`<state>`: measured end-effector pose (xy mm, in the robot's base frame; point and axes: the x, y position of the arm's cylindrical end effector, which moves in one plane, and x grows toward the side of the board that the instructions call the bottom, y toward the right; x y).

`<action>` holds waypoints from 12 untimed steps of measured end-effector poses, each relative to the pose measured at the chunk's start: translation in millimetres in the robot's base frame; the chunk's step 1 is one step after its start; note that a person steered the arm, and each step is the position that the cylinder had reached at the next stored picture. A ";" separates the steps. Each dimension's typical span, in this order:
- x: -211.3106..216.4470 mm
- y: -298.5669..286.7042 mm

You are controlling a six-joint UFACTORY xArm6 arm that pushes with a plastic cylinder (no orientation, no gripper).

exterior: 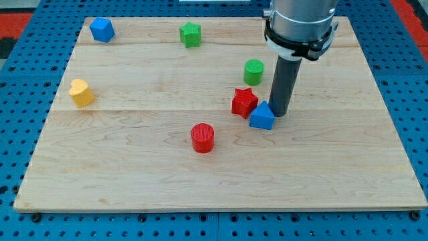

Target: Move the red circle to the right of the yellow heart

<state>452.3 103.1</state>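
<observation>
The red circle [202, 137] stands on the wooden board, a little below the middle of the view. The yellow heart [81, 92] lies far to its left, near the board's left edge. My tip [279, 112] is down on the board right of centre, touching or almost touching the upper right side of a blue triangular block [262, 116]. The tip is well to the right of the red circle and slightly above it in the view.
A red star [244, 102] sits just left of the blue triangular block. A green cylinder [253, 71] is above them. A green star-like block [190, 34] and a blue block [101, 29] lie near the board's top edge. The board rests on a blue pegboard [20, 100].
</observation>
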 end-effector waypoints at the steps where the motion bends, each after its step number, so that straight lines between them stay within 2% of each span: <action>1: 25.0 4.7; 2: 94.1 -9.0; 3: 84.1 -70.6; 4: 40.5 -81.9; 5: 41.8 -134.4; 6: 73.2 -144.1; 8: 71.2 -140.4; 10: 107.3 -139.3; 11: 108.4 -150.1; 12: 79.7 -198.5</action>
<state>532.0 -95.4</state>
